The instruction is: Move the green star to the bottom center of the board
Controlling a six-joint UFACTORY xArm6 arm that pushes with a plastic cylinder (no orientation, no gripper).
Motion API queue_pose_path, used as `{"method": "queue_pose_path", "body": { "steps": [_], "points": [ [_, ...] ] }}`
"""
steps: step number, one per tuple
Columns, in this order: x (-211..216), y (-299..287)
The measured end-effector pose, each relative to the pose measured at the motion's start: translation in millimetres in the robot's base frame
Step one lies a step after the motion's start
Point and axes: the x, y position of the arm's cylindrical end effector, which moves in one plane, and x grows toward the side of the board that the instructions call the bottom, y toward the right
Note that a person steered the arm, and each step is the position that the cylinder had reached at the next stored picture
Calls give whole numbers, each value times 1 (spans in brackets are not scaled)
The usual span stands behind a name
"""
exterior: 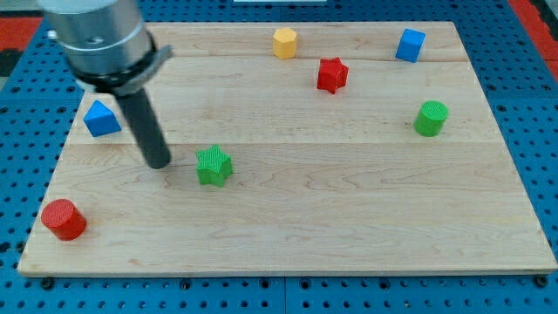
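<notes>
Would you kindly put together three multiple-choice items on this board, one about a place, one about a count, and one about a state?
1. Where is my tip relative to the green star?
A. at the view's left of it
B. at the view's right of it
C. far above it, by the yellow block

2. How many red blocks are on the board?
A. one
B. two
C. three

3. What is the state of the green star?
A. lying on the board with a small gap to my tip
B. stacked on the green cylinder
C. hanging over the board's bottom edge

Answers: 1 A, the rod ends just left of the star. 2 B, a red star near the top and a red cylinder at the bottom left. 3 A, bare wood shows between tip and star.
</notes>
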Motion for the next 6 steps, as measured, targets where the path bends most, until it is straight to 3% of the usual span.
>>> {"method": "queue_pose_path", "body": {
  "steps": [1, 3, 4, 5, 6],
  "points": [
    [5, 72],
    [-30, 75],
    [-15, 109],
    [39, 122],
    [62, 122]
  ]
}}
